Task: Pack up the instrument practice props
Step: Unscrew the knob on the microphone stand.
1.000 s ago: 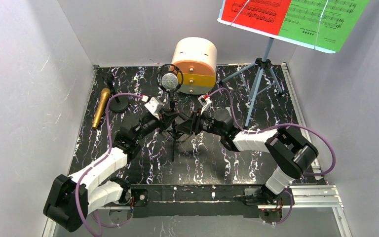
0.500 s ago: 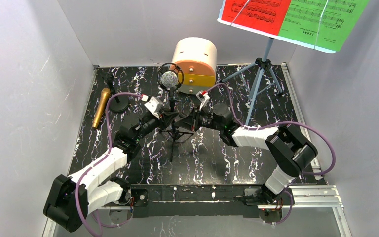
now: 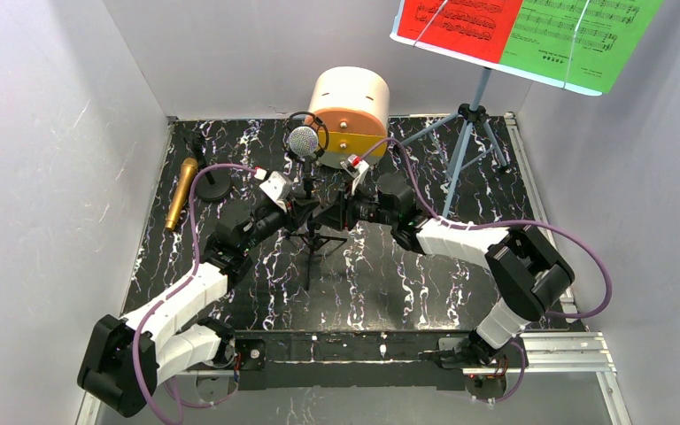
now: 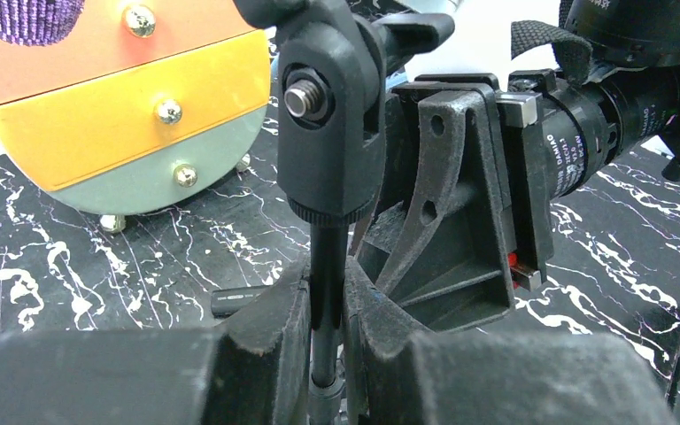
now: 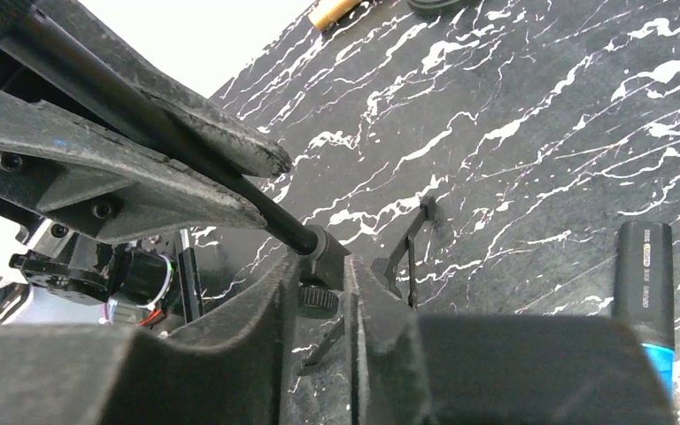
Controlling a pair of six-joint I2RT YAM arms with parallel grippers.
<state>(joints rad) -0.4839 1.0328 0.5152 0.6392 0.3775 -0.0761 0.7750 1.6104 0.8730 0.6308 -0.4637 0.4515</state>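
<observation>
The silver-headed purple microphone (image 3: 304, 142) sits in the clip (image 4: 332, 106) of a small black mic tripod (image 3: 315, 237) at the middle of the table. My left gripper (image 3: 306, 211) is shut on the tripod's thin pole (image 4: 326, 266). My right gripper (image 3: 336, 212) faces it from the right and is slightly open at the collar (image 5: 326, 248) lower on the same pole, above the folding legs (image 5: 412, 252). The gold microphone (image 3: 181, 193) lies at the far left. The pale-blue tripod (image 3: 465, 150) holds the red (image 3: 458, 27) and green (image 3: 580, 40) sheets at the back right.
The round cream-and-orange drawer cabinet (image 3: 350, 115) stands just behind the microphone and fills the upper left of the left wrist view (image 4: 97, 115). A round black base (image 3: 212, 186) lies beside the gold microphone. A short black cylinder (image 5: 642, 274) lies on the marbled table. Grey walls close three sides.
My right arm has turned its wrist a little at the mic tripod. My left gripper and the microphone have stayed about where they were.
</observation>
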